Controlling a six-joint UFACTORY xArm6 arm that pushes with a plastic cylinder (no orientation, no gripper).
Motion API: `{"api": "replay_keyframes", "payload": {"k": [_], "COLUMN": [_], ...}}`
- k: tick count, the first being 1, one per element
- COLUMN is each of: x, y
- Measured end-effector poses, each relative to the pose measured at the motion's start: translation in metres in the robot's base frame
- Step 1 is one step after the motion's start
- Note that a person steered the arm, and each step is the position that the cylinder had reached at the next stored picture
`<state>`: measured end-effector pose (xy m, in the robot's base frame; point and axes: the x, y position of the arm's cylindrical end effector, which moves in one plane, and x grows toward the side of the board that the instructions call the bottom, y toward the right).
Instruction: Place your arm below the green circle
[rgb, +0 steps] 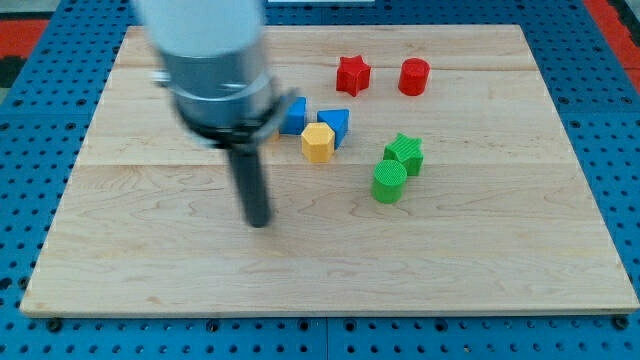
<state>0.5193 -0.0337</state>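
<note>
On a pale wooden board (150, 260), the green circle (389, 181) sits right of centre, touching a green star (405, 152) just above it. Bare wood stretches below the circle to the board's bottom edge and away to its right. My tip (259, 222) moves low over the wood well left of the circle and slightly lower, touching no block; it is a plain rod, carrying nothing. Above-left of the circle cluster a yellow hexagon (318, 142) and two blue blocks (335, 124); a red star (352, 74) and red cylinder (413, 76) stand farther above.
</note>
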Motion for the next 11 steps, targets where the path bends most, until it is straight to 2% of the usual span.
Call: {"api": "replay_keyframes", "payload": {"k": [1, 3, 8, 10, 11], "x": [-0.014, -0.014, -0.002, -0.005, -0.019], "y": [0.057, 0.058, 0.106, 0.161, 0.129]}}
